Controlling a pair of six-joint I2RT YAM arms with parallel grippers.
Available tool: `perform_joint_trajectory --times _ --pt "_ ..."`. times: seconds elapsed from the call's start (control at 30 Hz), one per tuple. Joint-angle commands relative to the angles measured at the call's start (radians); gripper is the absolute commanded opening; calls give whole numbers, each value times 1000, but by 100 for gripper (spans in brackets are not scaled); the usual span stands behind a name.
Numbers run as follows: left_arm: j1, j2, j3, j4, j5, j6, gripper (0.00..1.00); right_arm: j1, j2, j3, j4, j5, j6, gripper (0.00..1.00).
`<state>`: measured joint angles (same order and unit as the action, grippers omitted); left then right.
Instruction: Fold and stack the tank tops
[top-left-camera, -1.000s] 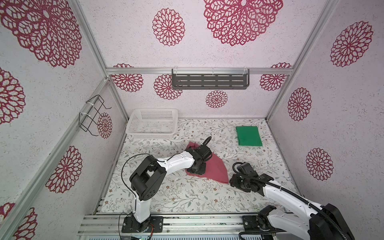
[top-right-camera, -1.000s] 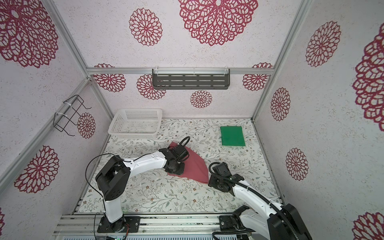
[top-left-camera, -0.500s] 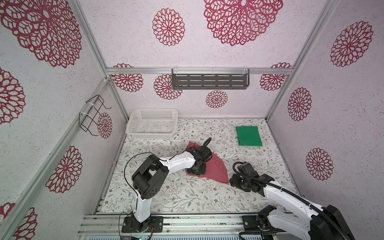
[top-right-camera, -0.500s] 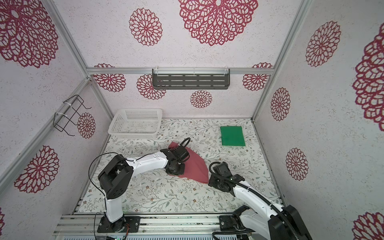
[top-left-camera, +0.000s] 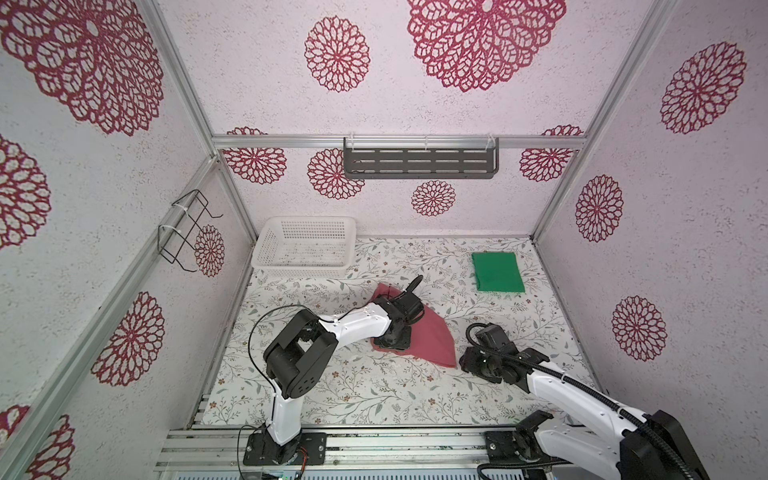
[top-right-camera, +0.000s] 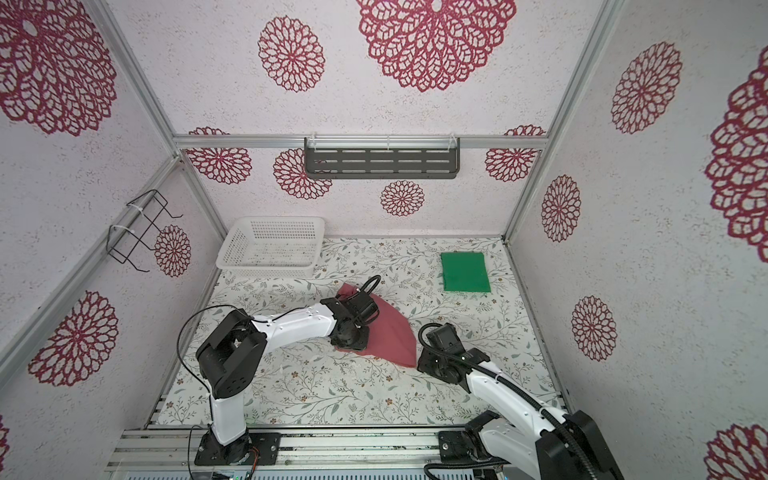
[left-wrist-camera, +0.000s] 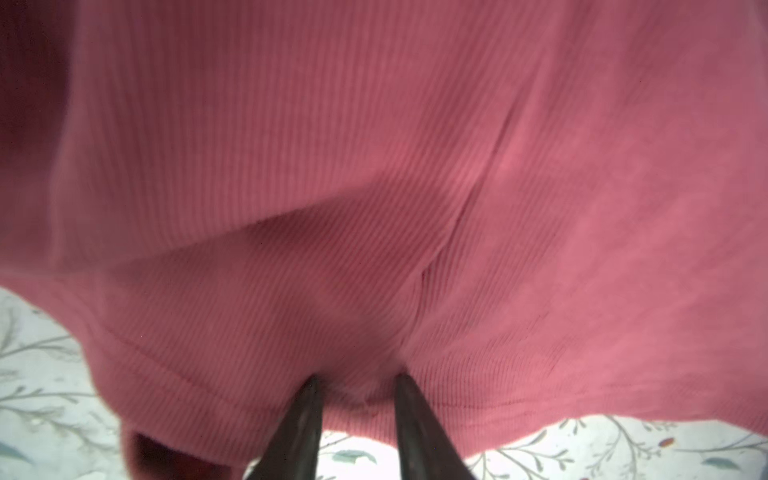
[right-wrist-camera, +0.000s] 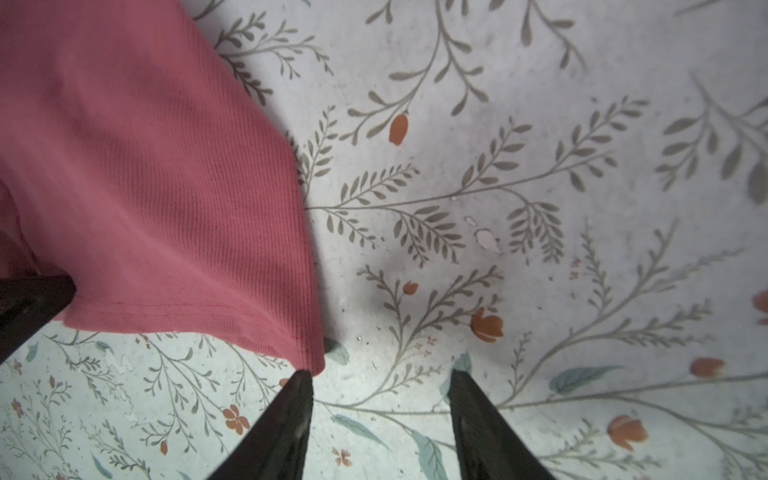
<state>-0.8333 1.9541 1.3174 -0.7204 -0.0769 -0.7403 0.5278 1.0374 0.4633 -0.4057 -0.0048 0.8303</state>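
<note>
A floral-printed counter (top-left-camera: 374, 386) carries everything. The rose-red tank top (top-left-camera: 432, 336) lies spread near its middle. The left fingers (left-wrist-camera: 299, 419) stand slightly parted, closing, with their tips against the top's hem. The right fingers (right-wrist-camera: 286, 419) are spread wide over bare counter, grasping nothing, one tip just beside the top's corner. The green tank top (top-left-camera: 497, 272) lies folded toward the back right, well apart from the white basket (top-left-camera: 303, 269) in the back left corner.
</note>
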Motion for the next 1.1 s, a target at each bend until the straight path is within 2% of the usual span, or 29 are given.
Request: perform_joint_trajectory --times 0.0,0.13,0.27,0.33,0.53,0.7,0.8,0.9,1.0,1.07 --pt "-4 53 -15 27 3 -12 25 -8 0 -8 11 -7 -19 56" --pt "-4 75 -24 30 7 -16 18 -8 2 -3 12 -8 -22 56" --pt "-4 78 -29 28 2 -15 3 -8 0 3 8 -9 -26 56" --pt "-3 59 -13 7 -15 -7 0 -9 1 7 9 -12 -31 56" --pt "5 -85 111 -101 -32 57 0 -9 45 32 30 -40 -63 56" --pt "14 -172 285 -173 -15 123 0 -9 74 53 63 -31 -84 56" --pt "29 -191 407 -203 23 159 0 -15 100 70 80 -29 -103 57" --pt "54 -216 480 -182 112 169 0 -43 113 93 72 -26 -131 57" --pt "85 -278 455 -102 185 140 0 -89 99 104 73 -37 -155 57" --pt "124 -354 342 -35 185 97 0 -115 94 112 71 -56 -178 57"
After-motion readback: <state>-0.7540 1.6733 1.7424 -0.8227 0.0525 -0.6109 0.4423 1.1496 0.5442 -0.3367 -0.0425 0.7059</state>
